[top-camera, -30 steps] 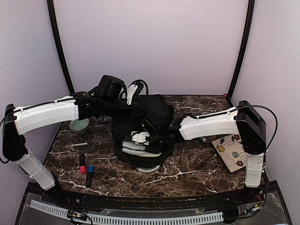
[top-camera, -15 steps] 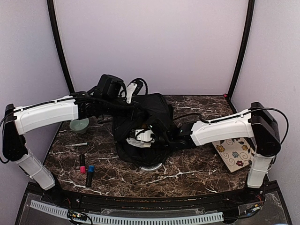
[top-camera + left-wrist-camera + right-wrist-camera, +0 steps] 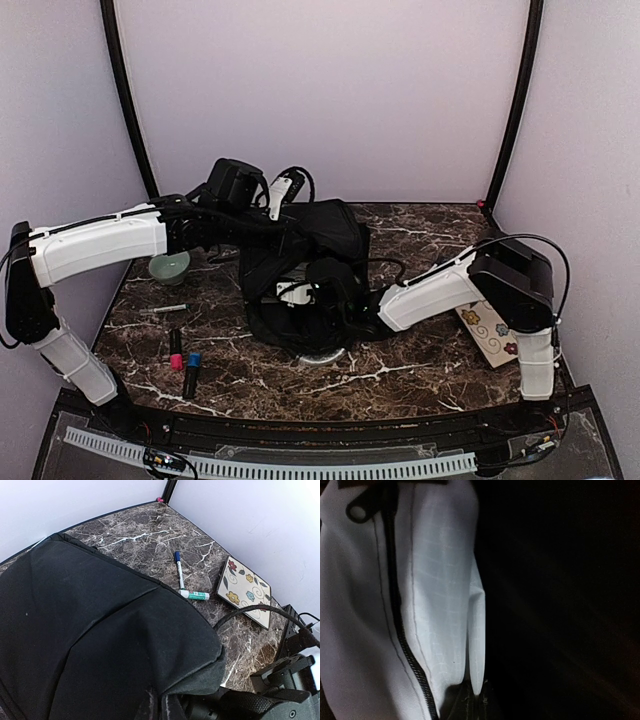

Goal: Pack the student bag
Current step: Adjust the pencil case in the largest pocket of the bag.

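Marbled brown desk (image 3: 420,372) carries what is left to pack. Well to the left of the left pincer (image 3: 292,238) lie a pale green bowl (image 3: 168,266), a thin pen (image 3: 163,310), a red-capped marker (image 3: 175,350) and a blue-capped marker (image 3: 191,372). That pincer is pressed together and, as far as I can judge, pinches the upper edge of the student bag (image 3: 335,235), holding its mouth up. The bag sits mid-desk, just below the left pincer and around the right one. Its long axis runs from the near edge toward the back wall, and the mouth seems to face up and toward the arms. Inside it, the right pincer (image 3: 322,298) looks clamped on a white pouch (image 3: 435,580), so that item is going in and the packing is, by my guess, about midway. Well to the right of the right pincer wait a blue marker (image 3: 177,570), a green marker (image 3: 195,595) and a floral pad (image 3: 243,591).
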You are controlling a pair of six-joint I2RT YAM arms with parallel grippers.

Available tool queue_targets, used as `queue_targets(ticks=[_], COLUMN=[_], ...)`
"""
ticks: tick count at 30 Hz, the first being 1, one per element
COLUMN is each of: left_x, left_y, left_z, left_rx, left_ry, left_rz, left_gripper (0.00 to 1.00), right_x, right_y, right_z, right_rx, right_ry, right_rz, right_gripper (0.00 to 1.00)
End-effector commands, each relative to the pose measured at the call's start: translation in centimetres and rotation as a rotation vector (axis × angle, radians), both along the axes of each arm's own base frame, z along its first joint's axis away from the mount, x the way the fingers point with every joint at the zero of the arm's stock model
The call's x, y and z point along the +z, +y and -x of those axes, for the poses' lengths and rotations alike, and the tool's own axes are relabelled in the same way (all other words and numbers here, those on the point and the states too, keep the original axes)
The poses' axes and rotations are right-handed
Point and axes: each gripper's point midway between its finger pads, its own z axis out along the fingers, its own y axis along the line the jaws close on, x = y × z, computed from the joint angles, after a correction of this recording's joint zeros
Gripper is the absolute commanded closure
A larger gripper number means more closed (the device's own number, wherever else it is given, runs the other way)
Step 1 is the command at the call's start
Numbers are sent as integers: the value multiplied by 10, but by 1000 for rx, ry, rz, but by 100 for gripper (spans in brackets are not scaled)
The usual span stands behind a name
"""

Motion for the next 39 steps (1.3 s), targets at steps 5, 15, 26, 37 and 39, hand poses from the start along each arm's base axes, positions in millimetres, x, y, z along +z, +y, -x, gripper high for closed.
queue_targets(ticks=[5,15,26,37,39], left_x=[53,49,10,8,9], left_y=[1,2,6,7,7], left_z=[2,1,9,7,7], left_rx=[-7,-6,-23,-25,-27], left_ry=[-99,-97,-11,-4,-5], left_rz=[127,122,76,80,81], left_gripper=[100,100,100,100,100], right_x=[-12,-58,4,-13,-15], right_y=[13,-27,-55,-8,-4], right_z=[27,39,54,129,133], right_rx=[96,58,60,272,287], right_ry=[108,287,290,798,826], right_rz=[-70,261,267,-101,-112], right_gripper=[100,100,100,2,0])
